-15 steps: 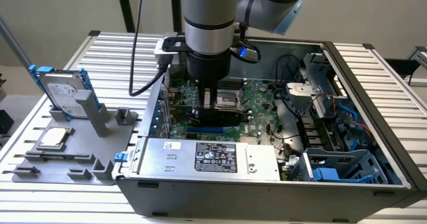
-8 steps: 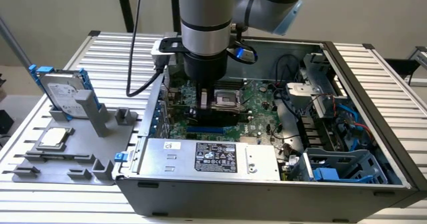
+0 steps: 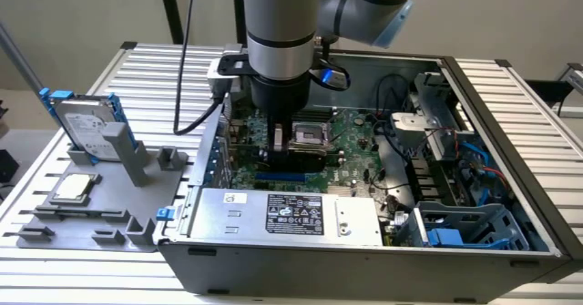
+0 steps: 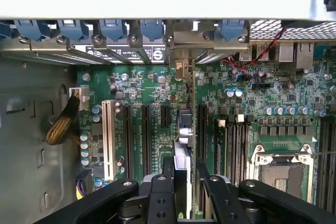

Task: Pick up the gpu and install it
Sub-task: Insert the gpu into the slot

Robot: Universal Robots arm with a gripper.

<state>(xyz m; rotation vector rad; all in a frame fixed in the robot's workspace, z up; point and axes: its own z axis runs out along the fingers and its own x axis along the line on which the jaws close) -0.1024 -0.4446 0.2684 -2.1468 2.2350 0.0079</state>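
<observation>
The gpu (image 4: 184,127) appears edge-on in the wrist view, a thin card standing upright over the green motherboard (image 4: 142,85) among the black expansion slots (image 4: 146,135). Its silver bracket (image 4: 181,69) reaches toward the case's rear slot openings. My gripper (image 4: 185,184) is shut on the card, one black finger on each face. The exterior view has the gripper (image 3: 293,147) low inside the open computer case (image 3: 510,114), just above the board near the rear wall.
A silver power supply (image 3: 282,213) lies along the case's front edge, and a drive cage (image 3: 465,226) with blue cables is at the exterior view's right. The empty CPU socket (image 4: 281,174) lies beside the slots. Outside the case, a grey fixture (image 3: 100,202) holds a hard drive (image 3: 87,124) and a CPU chip (image 3: 75,187).
</observation>
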